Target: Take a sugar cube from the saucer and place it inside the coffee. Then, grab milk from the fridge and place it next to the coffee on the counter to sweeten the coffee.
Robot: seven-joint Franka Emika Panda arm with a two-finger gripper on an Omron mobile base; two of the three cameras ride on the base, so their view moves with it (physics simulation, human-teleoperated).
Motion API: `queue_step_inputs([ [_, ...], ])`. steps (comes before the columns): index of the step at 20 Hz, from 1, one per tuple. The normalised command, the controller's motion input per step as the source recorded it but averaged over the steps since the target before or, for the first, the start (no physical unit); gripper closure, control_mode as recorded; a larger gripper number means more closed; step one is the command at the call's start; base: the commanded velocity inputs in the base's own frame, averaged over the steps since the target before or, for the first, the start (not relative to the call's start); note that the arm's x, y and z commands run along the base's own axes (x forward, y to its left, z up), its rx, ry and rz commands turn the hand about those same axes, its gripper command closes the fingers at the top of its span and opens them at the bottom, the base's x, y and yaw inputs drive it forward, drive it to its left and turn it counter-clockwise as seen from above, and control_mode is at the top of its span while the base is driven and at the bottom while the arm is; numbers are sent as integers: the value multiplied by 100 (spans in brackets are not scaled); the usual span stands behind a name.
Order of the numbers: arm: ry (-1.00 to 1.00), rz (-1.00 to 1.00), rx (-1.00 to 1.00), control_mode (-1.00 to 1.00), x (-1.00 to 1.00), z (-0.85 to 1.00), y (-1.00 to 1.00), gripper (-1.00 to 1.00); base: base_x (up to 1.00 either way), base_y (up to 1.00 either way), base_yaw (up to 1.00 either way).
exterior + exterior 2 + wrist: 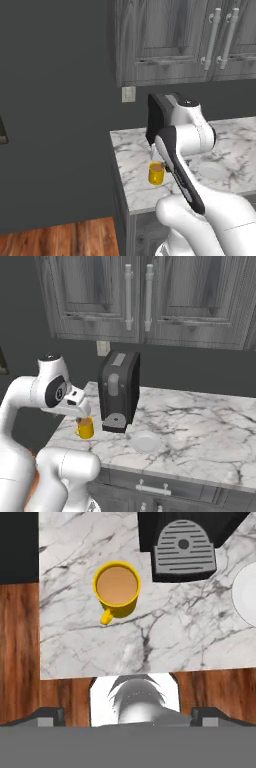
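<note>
The coffee (117, 587) is a yellow mug of brown liquid near the left end of the marble counter (165, 637). It also stands in the right base view (85, 428) and the left base view (156, 173). My gripper (80, 418) hangs just above the mug, open and empty. In the hand view its dark fingertips (47, 714) sit wide apart at the bottom corners. The whitish saucer (145, 442) lies bare to the mug's right, in front of the machine, also in the hand view (246, 594). The sugar cube, the milk and the fridge are out of view.
A black coffee machine (119, 391) stands just behind the mug, its grey drip tray (184, 552) close to it. Grey upper cabinets (135, 296) hang overhead. The counter ends right left of the mug, over wood floor (60, 240).
</note>
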Motion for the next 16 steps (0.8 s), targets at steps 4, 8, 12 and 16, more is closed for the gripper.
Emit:
queue_step_inputs([
  [4,-23,0,0,-100,-70,78,0,-100,0,0,0],
  [8,-17,0,0,-100,-33,55,0,-100,0,0,0],
  [12,1,0,0,-100,0,-1,0,-100,0,0,0],
  [16,4,0,0,-100,0,-2,0,-100,0,0,0],
])
